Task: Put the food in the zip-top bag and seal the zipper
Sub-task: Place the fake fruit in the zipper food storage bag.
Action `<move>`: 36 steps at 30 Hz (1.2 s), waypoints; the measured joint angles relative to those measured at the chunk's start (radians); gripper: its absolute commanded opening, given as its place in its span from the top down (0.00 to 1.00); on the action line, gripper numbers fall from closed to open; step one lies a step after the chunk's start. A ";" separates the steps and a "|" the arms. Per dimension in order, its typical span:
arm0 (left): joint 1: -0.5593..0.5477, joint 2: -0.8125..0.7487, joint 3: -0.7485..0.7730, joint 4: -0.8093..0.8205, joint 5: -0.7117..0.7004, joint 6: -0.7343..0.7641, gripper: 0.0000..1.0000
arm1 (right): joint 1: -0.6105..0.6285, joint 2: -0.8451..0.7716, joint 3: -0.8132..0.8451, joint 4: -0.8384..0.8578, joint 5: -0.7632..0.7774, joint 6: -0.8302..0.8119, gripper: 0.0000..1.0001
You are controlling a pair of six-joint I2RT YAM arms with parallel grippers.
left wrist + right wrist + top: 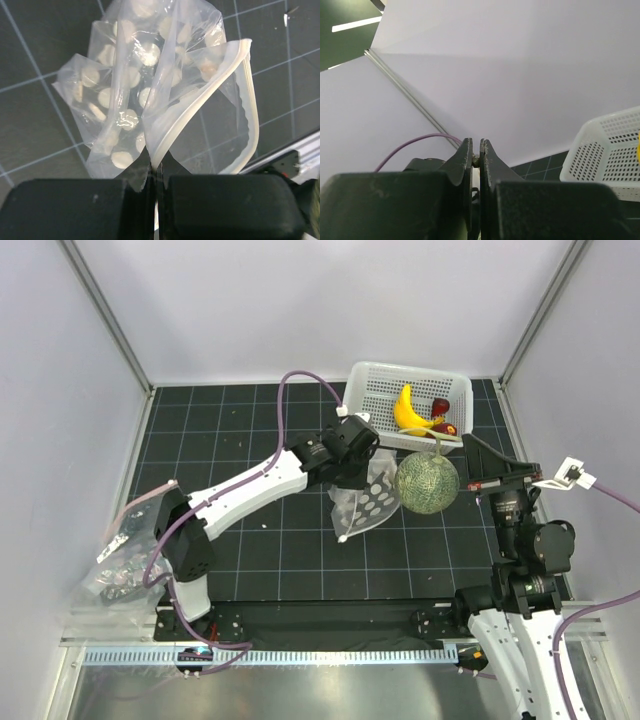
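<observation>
Lab booth with white walls (300,300), gridded mat (250,540).

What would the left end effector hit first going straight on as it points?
Probably the black gridded mat, past the zip-top bag held in its shut fingers; the distance is unclear.

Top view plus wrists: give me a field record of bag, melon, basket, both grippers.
bag: clear crinkly zip-top bag, mouth open, no food inside
left gripper: shut on bag's mouth edge
melon: grey-green netted melon, outside bag, at its right
right gripper: shut, beside melon; hold unclear
basket: white perforated plastic basket holding yellow banana, dark-red round fruits
</observation>
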 measured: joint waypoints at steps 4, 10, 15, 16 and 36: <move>0.006 0.016 0.001 0.031 0.069 -0.069 1.00 | 0.000 -0.008 -0.031 0.027 0.003 0.055 0.99; 0.009 0.017 0.000 0.120 0.193 -0.167 0.99 | 0.000 0.040 -0.065 0.052 0.011 0.127 0.99; 0.009 0.017 0.000 0.183 0.255 -0.230 0.99 | 0.000 0.085 -0.065 0.082 0.008 0.165 0.99; 0.010 0.016 -0.002 0.197 0.268 -0.246 1.00 | 0.000 0.087 -0.065 0.084 0.006 0.170 0.99; 0.158 -0.173 -0.471 0.726 0.446 -0.578 0.99 | 0.026 0.157 -0.199 0.154 -0.001 0.221 0.99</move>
